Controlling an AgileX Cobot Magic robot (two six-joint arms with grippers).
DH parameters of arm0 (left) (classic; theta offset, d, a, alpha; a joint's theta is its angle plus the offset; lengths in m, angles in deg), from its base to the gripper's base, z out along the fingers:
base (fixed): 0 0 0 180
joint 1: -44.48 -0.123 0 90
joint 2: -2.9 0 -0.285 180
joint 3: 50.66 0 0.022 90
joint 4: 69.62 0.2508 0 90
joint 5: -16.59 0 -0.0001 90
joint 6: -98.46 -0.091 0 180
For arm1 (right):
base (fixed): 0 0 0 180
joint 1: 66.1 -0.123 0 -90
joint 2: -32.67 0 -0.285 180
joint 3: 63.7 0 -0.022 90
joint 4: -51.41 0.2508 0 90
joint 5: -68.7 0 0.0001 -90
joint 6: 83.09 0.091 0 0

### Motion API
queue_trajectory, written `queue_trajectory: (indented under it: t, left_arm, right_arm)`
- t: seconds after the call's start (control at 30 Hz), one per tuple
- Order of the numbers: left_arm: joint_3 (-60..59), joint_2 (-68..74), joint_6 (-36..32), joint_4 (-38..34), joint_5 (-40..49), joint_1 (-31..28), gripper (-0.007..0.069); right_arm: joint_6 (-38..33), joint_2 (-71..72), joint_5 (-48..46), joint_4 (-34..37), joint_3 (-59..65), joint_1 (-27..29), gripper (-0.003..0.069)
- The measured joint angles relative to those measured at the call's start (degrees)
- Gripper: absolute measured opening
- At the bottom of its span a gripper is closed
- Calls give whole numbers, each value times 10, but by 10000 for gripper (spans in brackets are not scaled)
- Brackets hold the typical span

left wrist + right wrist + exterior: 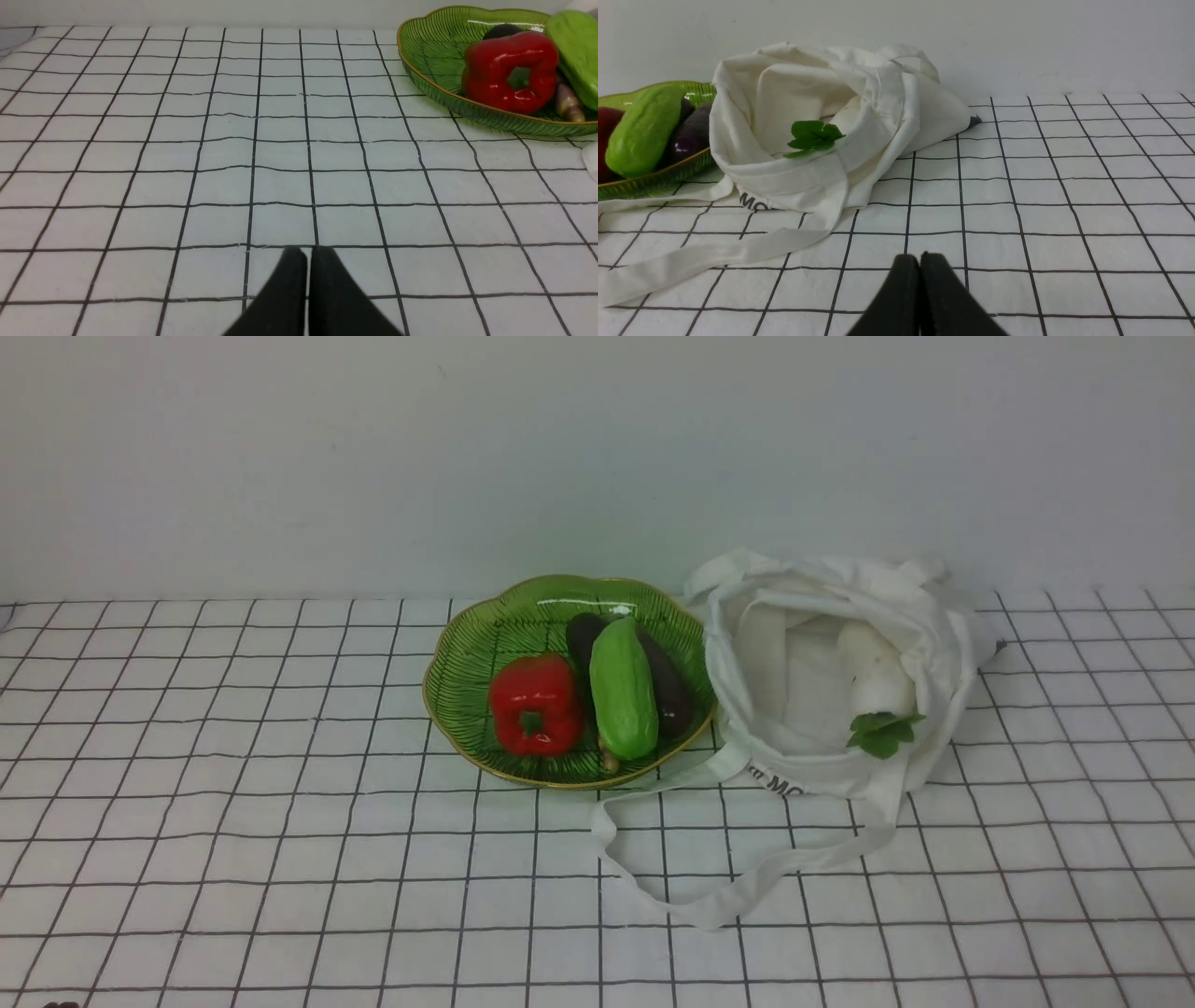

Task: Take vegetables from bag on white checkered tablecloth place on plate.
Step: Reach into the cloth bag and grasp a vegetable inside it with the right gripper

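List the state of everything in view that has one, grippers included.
Bag: mouth open, strap trailing on the tablecloth
Radish: inside the bag
Plate: holding vegetables
Red pepper: on the plate
Left gripper: shut
Right gripper: shut

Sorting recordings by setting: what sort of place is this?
Probably a staged tabletop workspace: a plain pale wall behind a gridded tablecloth, with a plate of vegetables beside a cloth bag.
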Motion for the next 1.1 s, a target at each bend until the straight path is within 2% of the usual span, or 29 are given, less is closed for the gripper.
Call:
queue_trajectory:
  t: [1.03,1.1]
  left_arm:
    - [0,0,0,0,0,0,-8]
    - [0,0,0,0,0,0,-8]
  right_arm:
    - [1,0,0,1,0,0,-15]
    - [20,0,0,27,0,0,-15]
